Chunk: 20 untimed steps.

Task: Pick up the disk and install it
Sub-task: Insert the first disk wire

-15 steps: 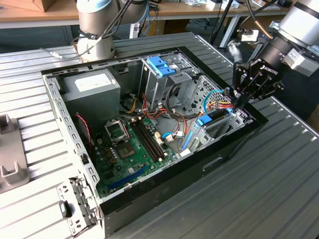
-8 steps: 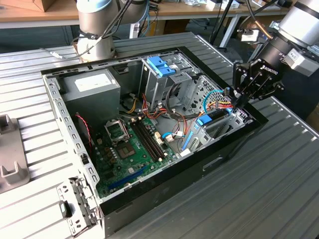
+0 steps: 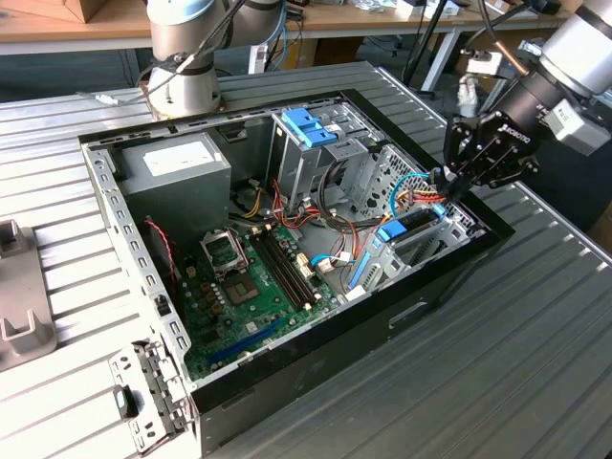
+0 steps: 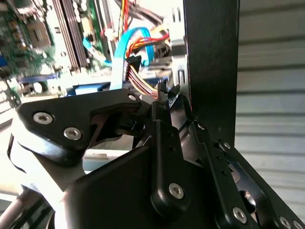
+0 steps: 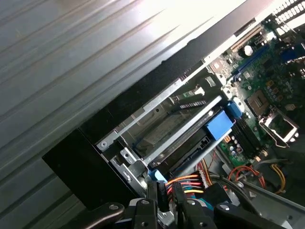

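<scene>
Your gripper (image 3: 448, 191) is at the computer case's (image 3: 449, 277) three o'clock edge.
The disk (image 5: 190, 126) sits in its bay; the gripper is slightly spread.

The disk (image 3: 413, 226) sits in the case (image 3: 449, 287); gripper (image 3: 449, 187) just above.

Ribbed matt metal table (image 3: 535, 363), glossy black case (image 3: 382, 335), matt black tool (image 3: 457, 182).

Black gripper (image 4: 164, 102) linkage looms before coloured wires (image 4: 143, 83); motherboard (image 4: 43, 43) beyond; black case wall (image 4: 212, 57) beside.
</scene>
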### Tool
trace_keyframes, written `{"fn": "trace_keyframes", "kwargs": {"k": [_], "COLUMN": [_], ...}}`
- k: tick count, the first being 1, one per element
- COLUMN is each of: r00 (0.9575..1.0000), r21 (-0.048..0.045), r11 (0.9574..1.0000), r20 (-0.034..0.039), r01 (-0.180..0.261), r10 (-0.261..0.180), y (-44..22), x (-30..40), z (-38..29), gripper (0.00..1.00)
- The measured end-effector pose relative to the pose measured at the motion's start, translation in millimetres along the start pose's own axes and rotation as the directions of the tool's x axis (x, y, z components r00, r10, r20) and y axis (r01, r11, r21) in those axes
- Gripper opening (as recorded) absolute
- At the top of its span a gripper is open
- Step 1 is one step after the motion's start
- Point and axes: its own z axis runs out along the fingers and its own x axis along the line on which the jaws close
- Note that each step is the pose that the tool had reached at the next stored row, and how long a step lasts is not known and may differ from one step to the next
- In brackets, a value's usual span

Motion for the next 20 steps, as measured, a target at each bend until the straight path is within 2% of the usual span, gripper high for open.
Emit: {"fn": "trace_keyframes", "kwargs": {"k": [1, 2, 5, 11, 12, 13, 15, 18, 20], "r00": [1.0, 0.9998, 0.9996, 0.9996, 0.9997, 0.9998, 0.9998, 0.9998, 0.9996], "r21": [0.0082, 0.0215, 0.0348, 0.0369, 0.0441, 0.0477, 0.0481, 0.0487, 0.0614], "r11": [1.0, 0.9998, 0.9993, 0.9993, 0.999, 0.9988, 0.9988, 0.9987, 0.998], "r20": [0.0064, 0.0167, 0.0272, 0.0278, 0.0195, 0.0146, 0.0138, 0.0136, 0.0234], "r01": [0.002, 0.006, 0.009, 0.01, 0.011, 0.013, 0.013, 0.013, 0.016], "r10": [-0.002, -0.006, -0.01, -0.011, -0.012, -0.013, -0.014, -0.014, -0.017], "y": [0.8, 2.5, 4.7, 5.3, 5.5, 5.4, 5.3, 5.3, 5.9], "x": [0.6, 1.8, 3.4, 3.8, 3.8, 3.9, 3.9, 3.9, 4.3], "z": [-0.2, -0.5, -0.7, -0.8, -0.6, -0.7, -0.7, -0.7, -0.7], "gripper": [0.27, 0.27, 0.27, 0.27, 0.27, 0.27, 0.27, 0.27, 0.27]}}
